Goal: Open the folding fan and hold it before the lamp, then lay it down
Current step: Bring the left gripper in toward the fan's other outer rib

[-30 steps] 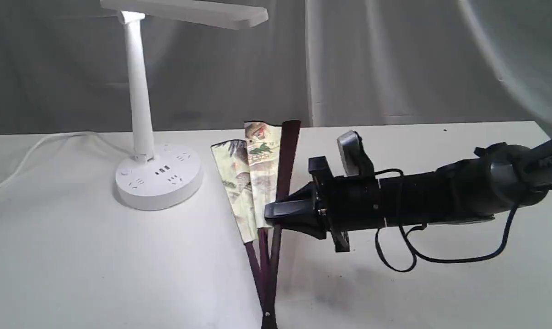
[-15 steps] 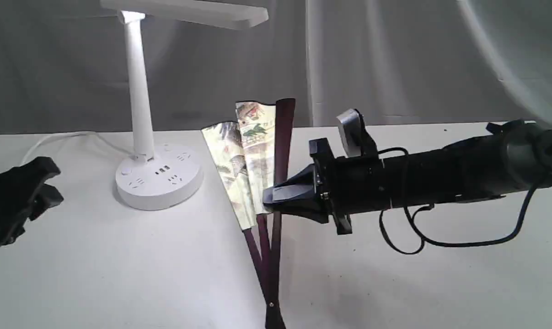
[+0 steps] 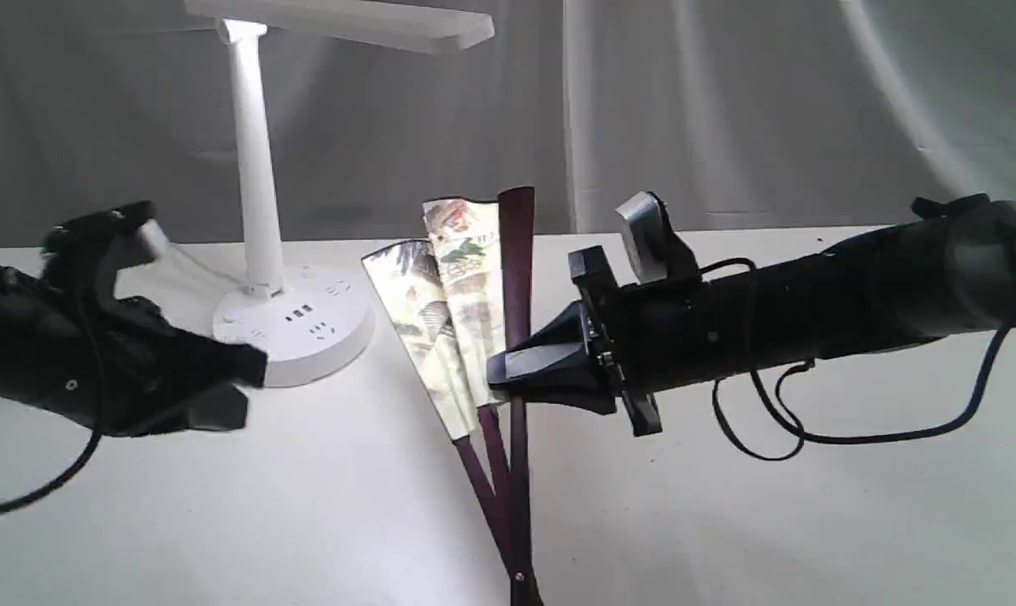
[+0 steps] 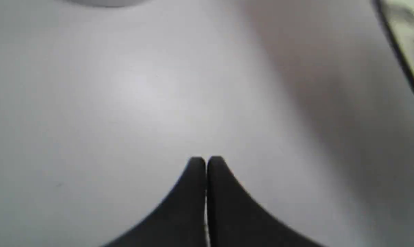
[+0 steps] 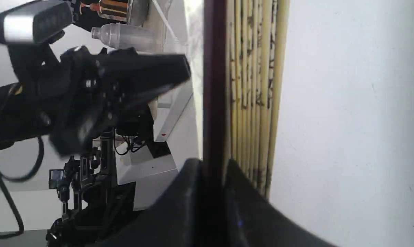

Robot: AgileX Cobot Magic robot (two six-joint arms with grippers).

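The folding fan stands upright and only partly spread, painted cream pleats leaning left of a dark maroon guard. My right gripper is shut on that guard at mid-height; the right wrist view shows the guard pinched between the fingers, with pleat edges beside it. The white lamp stands behind on its round socketed base, its bar head lit. My left gripper hovers shut in front of the base, left of the fan and apart from it; the left wrist view shows its fingers closed over bare table, a fan edge at one corner.
A white tabletop carries everything, with a grey curtain behind. The lamp's white cable trails left from the base. A black cable loops under the right arm.
The left arm has swept in from the left edge to in front of the lamp base. The right gripper has lifted the fan higher and slightly left, its spread unchanged.
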